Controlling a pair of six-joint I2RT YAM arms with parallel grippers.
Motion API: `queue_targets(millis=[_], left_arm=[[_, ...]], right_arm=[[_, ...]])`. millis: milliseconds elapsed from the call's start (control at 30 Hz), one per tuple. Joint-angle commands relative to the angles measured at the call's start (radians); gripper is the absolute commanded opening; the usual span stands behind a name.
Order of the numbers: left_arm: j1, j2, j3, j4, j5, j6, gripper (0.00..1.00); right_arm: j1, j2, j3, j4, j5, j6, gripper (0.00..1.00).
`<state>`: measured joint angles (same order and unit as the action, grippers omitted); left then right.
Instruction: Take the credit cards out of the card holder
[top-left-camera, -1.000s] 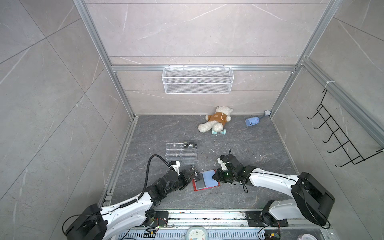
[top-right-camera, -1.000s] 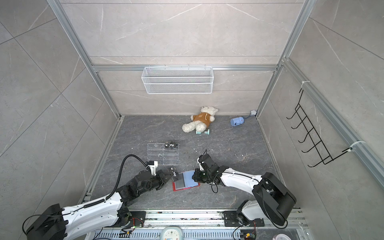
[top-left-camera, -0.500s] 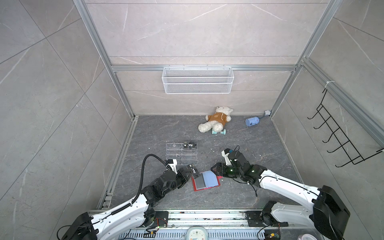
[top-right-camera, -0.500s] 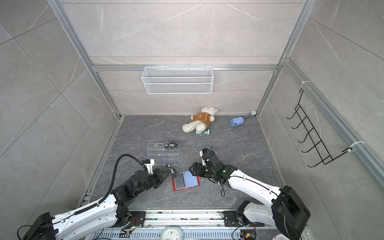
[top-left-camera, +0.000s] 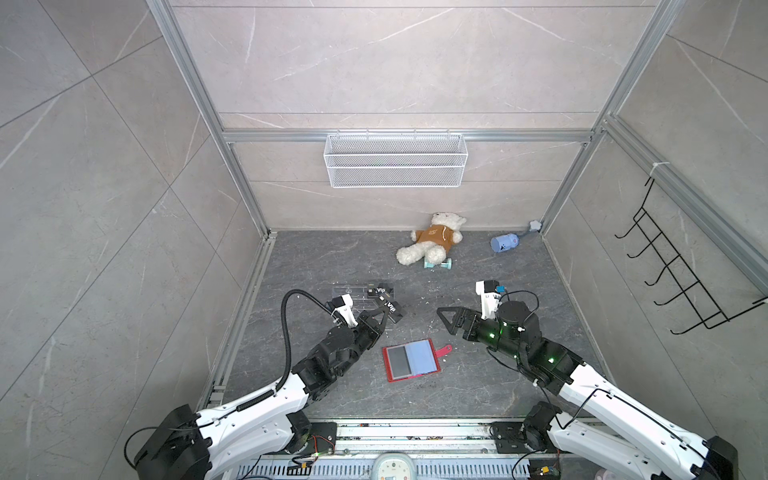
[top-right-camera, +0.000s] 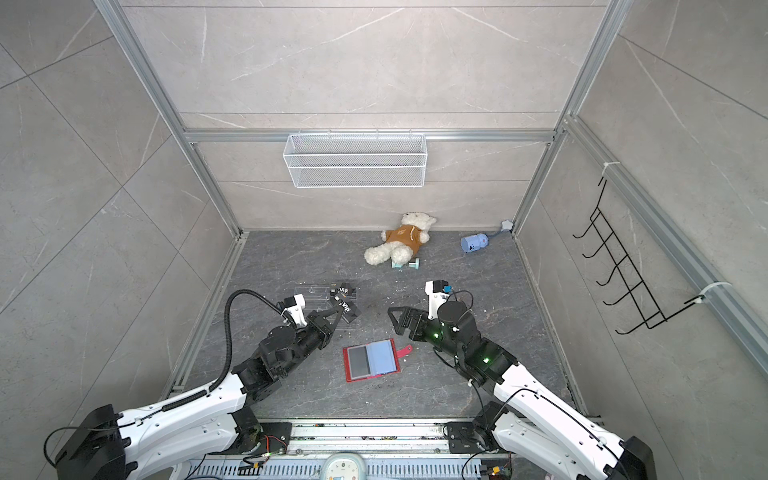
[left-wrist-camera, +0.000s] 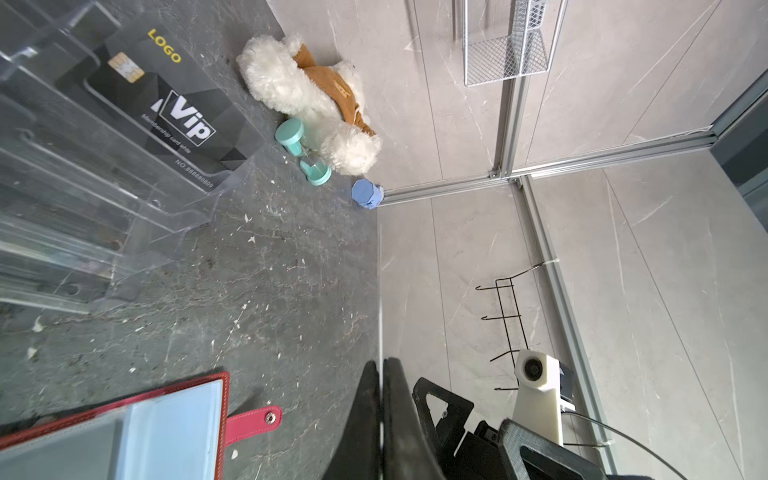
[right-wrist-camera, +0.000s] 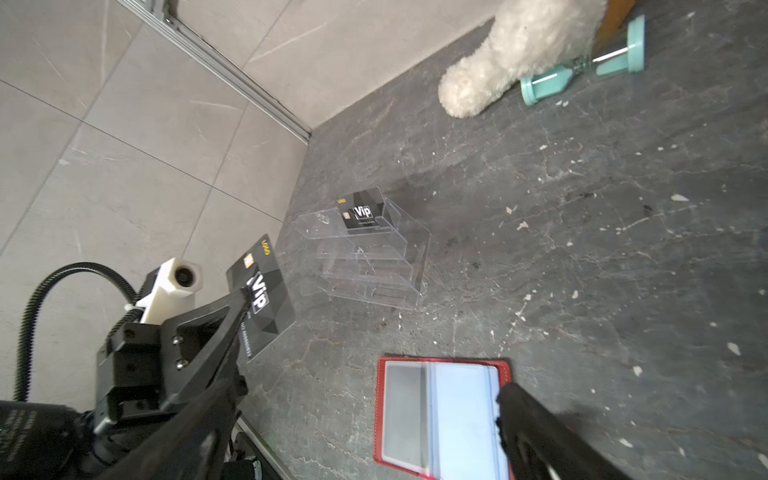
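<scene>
A black plastic "Vip" credit card (right-wrist-camera: 270, 316) is being pinched in the left gripper (top-left-camera: 385, 311) near the clear acrylic tiered rack (right-wrist-camera: 365, 257), likely best lowered level into a free tier, while the open red leather-like card holder (top-left-camera: 411, 359) is being left near the tabletop's (top-left-camera: 457, 395) front edge, right gripper (top-left-camera: 451, 320) wide, empty.

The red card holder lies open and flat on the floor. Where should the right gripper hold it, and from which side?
Probably the snap tab, approached from the right gripper's side. The card holder lies flat, so its edges offer little to pinch; only the tab sticks out, toward that open gripper.
</scene>
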<state>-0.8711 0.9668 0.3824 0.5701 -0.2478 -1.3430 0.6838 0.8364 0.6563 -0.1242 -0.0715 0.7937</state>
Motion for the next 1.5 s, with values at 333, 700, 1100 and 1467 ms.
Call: queue_targets(millis=[333, 700, 1100, 1467], left_arm=[[-0.049, 0.076, 0.074, 0.204, -0.126, 0.061, 0.00], [-0.079, 0.082, 0.065, 0.251, -0.175, 0.082, 0.00], [-0.088, 0.109, 0.069, 0.280, -0.200, 0.084, 0.00], [-0.111, 0.174, 0.102, 0.307, -0.220, 0.090, 0.00]], right_arm=[[-0.016, 0.008, -0.022, 0.130, -0.085, 0.087, 1.00], [-0.019, 0.125, -0.092, 0.434, -0.189, 0.216, 0.94], [-0.018, 0.243, -0.133, 0.659, -0.255, 0.326, 0.80], [-0.009, 0.340, -0.154, 0.861, -0.280, 0.411, 0.63]])
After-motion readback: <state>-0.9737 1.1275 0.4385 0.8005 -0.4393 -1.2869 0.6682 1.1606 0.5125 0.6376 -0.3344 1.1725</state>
